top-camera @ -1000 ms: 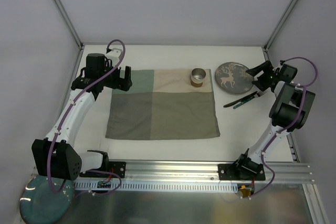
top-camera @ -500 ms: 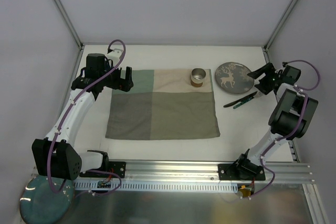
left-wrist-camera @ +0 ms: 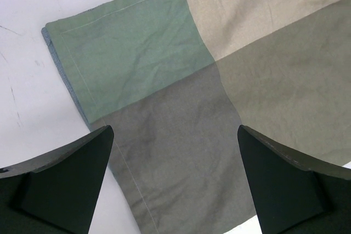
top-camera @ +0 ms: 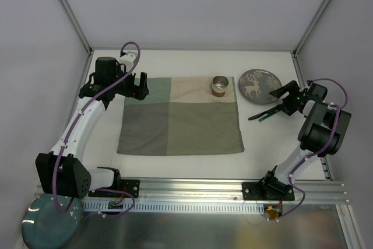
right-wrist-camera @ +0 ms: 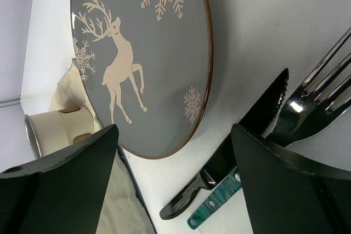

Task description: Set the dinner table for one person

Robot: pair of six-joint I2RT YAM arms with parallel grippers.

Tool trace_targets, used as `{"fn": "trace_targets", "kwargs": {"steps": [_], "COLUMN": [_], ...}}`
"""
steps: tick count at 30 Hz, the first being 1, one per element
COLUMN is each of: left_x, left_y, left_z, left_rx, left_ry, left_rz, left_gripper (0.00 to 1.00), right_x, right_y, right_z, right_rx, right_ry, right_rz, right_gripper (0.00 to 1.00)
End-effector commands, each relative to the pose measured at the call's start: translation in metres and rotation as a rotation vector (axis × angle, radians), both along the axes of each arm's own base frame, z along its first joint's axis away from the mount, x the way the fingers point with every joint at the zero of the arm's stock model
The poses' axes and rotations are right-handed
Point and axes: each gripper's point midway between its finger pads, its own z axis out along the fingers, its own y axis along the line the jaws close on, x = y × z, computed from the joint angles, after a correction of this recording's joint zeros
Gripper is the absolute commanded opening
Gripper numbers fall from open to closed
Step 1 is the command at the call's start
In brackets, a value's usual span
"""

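The white dinner table (top-camera: 175, 62) carries a green-and-beige patchwork mat (top-camera: 180, 115). A small metal cup (top-camera: 220, 84) stands on the mat's far edge. A grey plate with a deer (top-camera: 260, 86) lies right of the mat. A black knife and a fork with a teal handle (top-camera: 265, 112) lie near the plate. My left gripper (top-camera: 135, 88) is open and empty above the mat's far-left corner (left-wrist-camera: 219, 80). My right gripper (top-camera: 282, 102) is open and empty just over the cutlery; its view shows the plate (right-wrist-camera: 148, 53), knife (right-wrist-camera: 230, 157) and fork (right-wrist-camera: 312, 102).
Aluminium frame posts rise at the far corners and a rail (top-camera: 204, 193) runs along the near edge. A teal stool (top-camera: 49, 223) sits off the table at the near left. The cup shows in the right wrist view (right-wrist-camera: 52, 130).
My right gripper has swung down and left from beside the plate to over the knife and fork. The left gripper has barely shifted.
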Motion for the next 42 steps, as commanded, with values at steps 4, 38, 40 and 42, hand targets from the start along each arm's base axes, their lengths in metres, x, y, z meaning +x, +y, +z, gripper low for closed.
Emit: {"fn": "trace_targets", "kwargs": {"steps": [4,38,40,42], "left_x": [0.007,0.014,0.014,0.014], "left_y": [-0.002,-0.002,-0.002,-0.001], "left_z": [0.012,-0.015,-0.017,-0.018], "left_rx": [-0.014,-0.036,-0.037,-0.036], "left_ry": [-0.031,0.025,0.028,0.028], "left_rz": [-0.021,-0.024,-0.024,-0.024], "left_gripper": [0.99,0.99,0.99,0.99], "right_x": [0.004,0.045,0.045,0.047], "right_y": [-0.002,0.028,0.029,0.028], "right_z": [-0.006,-0.015,-0.016,-0.015], "right_rx": [-0.005,0.080,0.080,0.079], "right_ry": [-0.003,-0.021,-0.020,-0.023], "right_rz": [-0.009,0.044,0.045,0.044], "right_gripper": [0.88,0.23,0.02,0.00]}}
